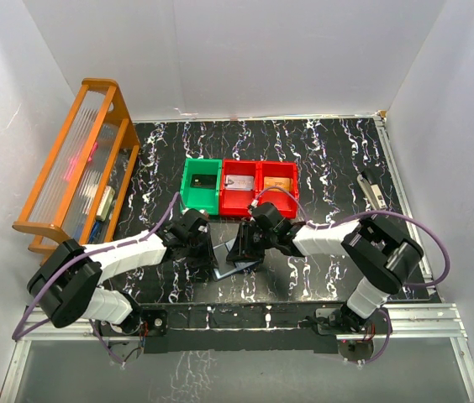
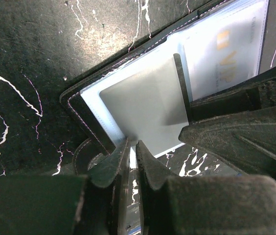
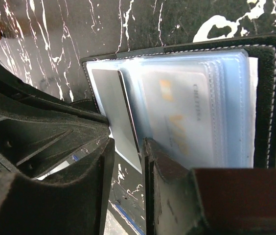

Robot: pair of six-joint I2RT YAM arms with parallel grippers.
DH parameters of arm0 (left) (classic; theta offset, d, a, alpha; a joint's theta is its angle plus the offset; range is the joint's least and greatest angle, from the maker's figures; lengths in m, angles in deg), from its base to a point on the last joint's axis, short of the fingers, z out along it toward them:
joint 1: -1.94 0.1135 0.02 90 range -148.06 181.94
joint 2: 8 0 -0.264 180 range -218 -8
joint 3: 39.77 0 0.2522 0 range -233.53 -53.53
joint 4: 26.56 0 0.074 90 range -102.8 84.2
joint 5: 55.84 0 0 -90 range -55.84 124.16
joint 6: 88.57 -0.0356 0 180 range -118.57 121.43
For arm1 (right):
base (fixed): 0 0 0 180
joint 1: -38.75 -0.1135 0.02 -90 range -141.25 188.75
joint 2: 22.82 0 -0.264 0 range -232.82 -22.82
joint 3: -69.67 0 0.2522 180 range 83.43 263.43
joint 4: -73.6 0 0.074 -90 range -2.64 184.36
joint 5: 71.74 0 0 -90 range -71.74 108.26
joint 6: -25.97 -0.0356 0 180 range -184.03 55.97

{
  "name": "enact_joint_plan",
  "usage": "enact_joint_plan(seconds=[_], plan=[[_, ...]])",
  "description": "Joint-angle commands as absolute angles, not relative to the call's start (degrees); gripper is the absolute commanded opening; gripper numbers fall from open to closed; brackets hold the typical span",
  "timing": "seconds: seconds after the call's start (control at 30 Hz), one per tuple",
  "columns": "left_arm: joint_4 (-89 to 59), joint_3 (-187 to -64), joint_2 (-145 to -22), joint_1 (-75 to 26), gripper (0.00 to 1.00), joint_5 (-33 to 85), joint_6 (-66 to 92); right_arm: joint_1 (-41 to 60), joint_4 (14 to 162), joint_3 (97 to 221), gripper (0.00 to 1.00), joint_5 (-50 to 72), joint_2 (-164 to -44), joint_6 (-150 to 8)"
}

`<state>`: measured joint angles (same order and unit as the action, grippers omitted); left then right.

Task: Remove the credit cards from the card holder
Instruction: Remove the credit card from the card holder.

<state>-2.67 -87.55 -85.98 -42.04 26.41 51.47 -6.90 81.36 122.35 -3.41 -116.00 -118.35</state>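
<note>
The card holder (image 3: pixel 267 98) is lying open, inner side up, on the black marbled worktop (image 1: pixel 329 159), low in the middle of the overhead view, just in front of the bins and between the two arms. In the left wrist view, its near edge is being pinched by the left fingers (image 2: pixel 116 164), which are drawn almost together on a thin pale strip at the lower middle of the frame. Whether that strip is a clear sleeve or the panel itself cannot be told.

In the right wrist view, the right fingers (image 3: pixel 160 171) are standing apart at the lower middle of the frame. A grey card (image 3: pixel 116 112) is showing in the gap between them, partly slid out of its sleeve toward the lower left. It does not look clamped.

A second card with gold lettering (image 3: pixel 182 117) is sitting fully inside the stacked clear sleeves at the centre of the frame, untouched.

In the overhead view, a dark flat thing is lying in the green bin (image 1: pixel 199 204) and paler things in the red bins (image 1: pixel 241 210). These are too small to be named with certainty, though they could be cards already removed.

The task is judged to be partly done at most. The grey card is only being started out, and at least the gold-lettered one is left to be pulled.
</note>
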Motion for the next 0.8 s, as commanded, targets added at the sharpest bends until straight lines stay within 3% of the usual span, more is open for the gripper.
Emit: enact_joint_plan(seconds=[0.0, 0.17, 0.27, 0.33, 0.77], plan=[[-0.3, -87.1, -87.5, -42.1, 0.09, 27.7, 50.7, -6.8, 78.1, 122.3, 0.25, -4.5, -117.4, -118.0], [0.5, -87.4, -87.4, -42.0, 0.07, 28.1, 50.5, -6.8, 75.4, 121.0, 0.11, -4.8, -115.4, -120.0], [1.2, -87.8, -87.9, -42.1, 0.07, 28.4, 50.0, -6.6, 76.1, 120.7, 0.09, -3.6, -113.6, -120.0], [1.6, -88.2, -88.4, -42.1, 0.06, 28.4, 49.7, -6.4, 76.0, 120.3, 0.00, -3.9, -113.0, -120.0], [3.3, -89.0, -89.4, -42.1, 0.02, 29.4, 48.4, -3.7, 74.2, 117.9, 0.00, -6.1, -110.1, -120.6]])
